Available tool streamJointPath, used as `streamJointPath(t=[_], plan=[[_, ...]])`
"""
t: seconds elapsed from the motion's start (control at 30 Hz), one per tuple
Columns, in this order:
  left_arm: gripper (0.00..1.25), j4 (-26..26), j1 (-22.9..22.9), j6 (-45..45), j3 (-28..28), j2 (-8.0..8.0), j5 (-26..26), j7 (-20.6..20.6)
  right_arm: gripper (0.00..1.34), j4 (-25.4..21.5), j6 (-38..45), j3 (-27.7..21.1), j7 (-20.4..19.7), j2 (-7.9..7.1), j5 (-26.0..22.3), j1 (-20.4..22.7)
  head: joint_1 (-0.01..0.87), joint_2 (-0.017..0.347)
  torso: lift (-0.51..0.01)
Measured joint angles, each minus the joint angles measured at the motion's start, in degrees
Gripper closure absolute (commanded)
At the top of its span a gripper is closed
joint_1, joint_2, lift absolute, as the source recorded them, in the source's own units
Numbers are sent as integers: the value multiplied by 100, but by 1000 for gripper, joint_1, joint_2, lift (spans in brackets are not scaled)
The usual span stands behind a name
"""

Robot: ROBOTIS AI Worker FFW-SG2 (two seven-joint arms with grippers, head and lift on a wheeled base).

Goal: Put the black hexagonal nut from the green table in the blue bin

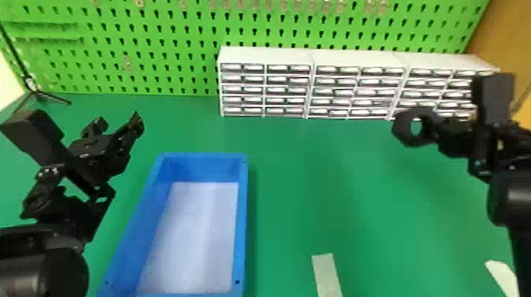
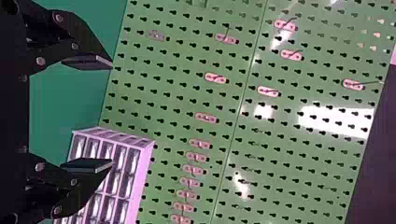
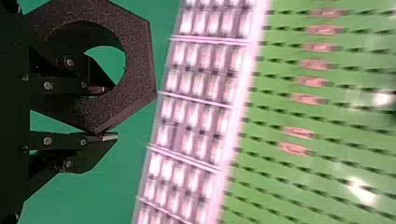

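At the right of the head view, my right gripper [image 1: 442,132] is shut on the black hexagonal nut [image 1: 402,126], held up above the green table [image 1: 355,189]. In the right wrist view, one finger of the right gripper [image 3: 107,114] passes inside the hole of the nut [image 3: 139,60] and the other lies against its outer side. My left gripper [image 1: 118,126] is parked at the left, over the table beside the blue bin [image 1: 244,205]. The left wrist view has the left gripper [image 2: 93,114] open, with nothing between its fingers.
White drawer cabinets [image 1: 264,55] stand along the back of the table, before a green pegboard [image 1: 158,47]. A pale strip [image 1: 326,272] lies near the front edge, another [image 1: 503,276] at the front right. A thin black stand [image 1: 47,96] is at the back left.
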Motion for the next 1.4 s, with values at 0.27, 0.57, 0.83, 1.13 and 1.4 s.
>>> streamJointPath(t=[0.27,0.57,0.83,1.13,1.4], plan=[[504,36,-14,0,-29,0,-5,0,1065,-283,-1367,171,-727,59,-1067,257,692,8,-97],[504,58,-14,0,-41,0,-5,0,1065,-265,-2615,1186,-1413,-193,-2336,412,692,8,-97],[504,65,1,-1,-42,0,-5,0,1064,-135,-2998,2148,-1484,-409,-3069,229,692,8,-97],[504,66,5,-6,4,0,-39,0,1064,3,-3034,3337,-1483,-664,-3581,-143,692,8,-97],[504,73,-6,-7,27,0,-70,0,1064,149,-3034,4352,-1483,-841,-3971,-500,692,8,-97]])
